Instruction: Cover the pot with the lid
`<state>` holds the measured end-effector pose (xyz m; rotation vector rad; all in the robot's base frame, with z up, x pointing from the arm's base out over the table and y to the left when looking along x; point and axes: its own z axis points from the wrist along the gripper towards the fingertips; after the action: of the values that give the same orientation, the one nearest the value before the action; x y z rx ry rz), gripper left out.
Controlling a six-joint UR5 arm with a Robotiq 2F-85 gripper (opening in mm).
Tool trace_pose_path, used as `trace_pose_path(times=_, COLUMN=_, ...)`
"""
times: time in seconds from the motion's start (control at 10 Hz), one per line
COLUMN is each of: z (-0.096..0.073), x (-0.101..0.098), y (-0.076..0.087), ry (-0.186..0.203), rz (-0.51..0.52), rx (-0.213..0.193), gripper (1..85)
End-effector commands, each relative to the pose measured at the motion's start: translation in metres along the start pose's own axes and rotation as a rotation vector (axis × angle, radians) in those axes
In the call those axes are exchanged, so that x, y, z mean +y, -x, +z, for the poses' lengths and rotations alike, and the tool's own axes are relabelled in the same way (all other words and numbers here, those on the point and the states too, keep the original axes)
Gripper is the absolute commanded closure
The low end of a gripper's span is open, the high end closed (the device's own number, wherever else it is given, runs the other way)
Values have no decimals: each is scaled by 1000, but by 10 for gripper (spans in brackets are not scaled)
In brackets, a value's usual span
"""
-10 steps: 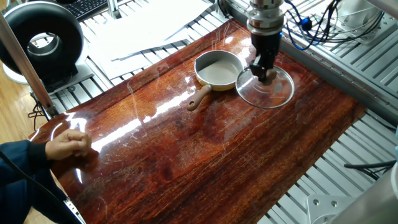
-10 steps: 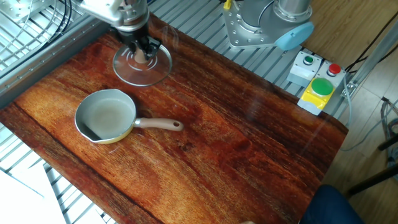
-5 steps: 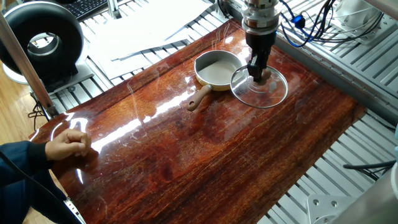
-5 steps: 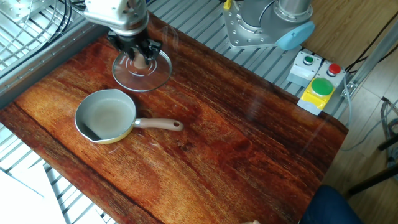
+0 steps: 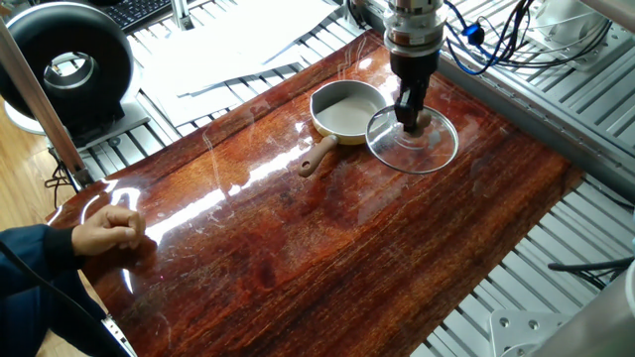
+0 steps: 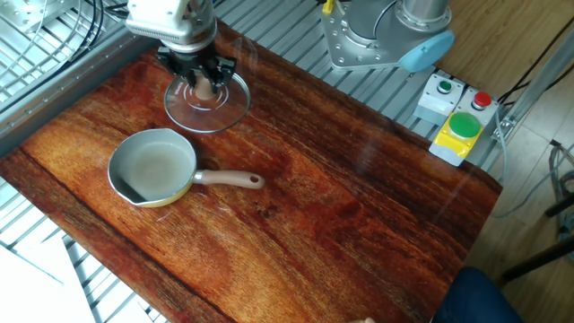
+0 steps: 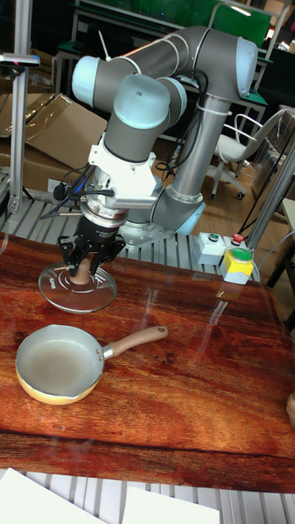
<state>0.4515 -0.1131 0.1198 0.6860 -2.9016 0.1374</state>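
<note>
The cream-yellow pot [image 5: 347, 109] [image 6: 154, 168] [image 7: 59, 362] sits uncovered on the wooden table, its light-brown handle [image 5: 317, 156] pointing toward the table's middle. The clear glass lid [image 5: 434, 149] [image 6: 230, 104] [image 7: 56, 288] is right beside the pot, and in one fixed view its rim overlaps the pot's edge. My gripper [image 5: 410, 121] [image 6: 204, 88] [image 7: 82, 277] reaches straight down onto the lid and is shut on its brown wooden knob. The lid hangs clear above the table.
A person's hand [image 5: 109, 230] rests on the table's near left corner. A box with green and red buttons [image 6: 457, 126] [image 7: 231, 262] stands beside the robot base [image 6: 386, 36]. Off the table are a black round device [image 5: 69, 64] and white papers [image 5: 228, 50].
The gripper has carried the lid a short way toward the pot, so the lid's rim now reaches the pot's edge. The pot and the person's hand have not moved.
</note>
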Motion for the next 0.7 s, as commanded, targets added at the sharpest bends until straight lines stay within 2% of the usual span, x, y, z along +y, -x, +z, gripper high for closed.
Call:
trace_pose_path(times=0.0, z=-1, x=-1, y=2, ry=-5, rz=-32, rx=-9, gripper=843)
trace_pose_path(times=0.1, z=-1, x=-4, y=4, ry=-16, rz=-64, rx=-17, gripper=843)
trace_pose_path(times=0.3, z=-7, x=-30, y=22, ry=-56, rz=-120, rx=-16, gripper=843)
trace_pose_path(times=0.4, z=-9, x=-45, y=29, ry=-87, rz=-158, rx=-9, gripper=843)
trace_pose_path(times=0.6, z=-13, x=-63, y=45, ry=-108, rz=-235, rx=-21, gripper=843)
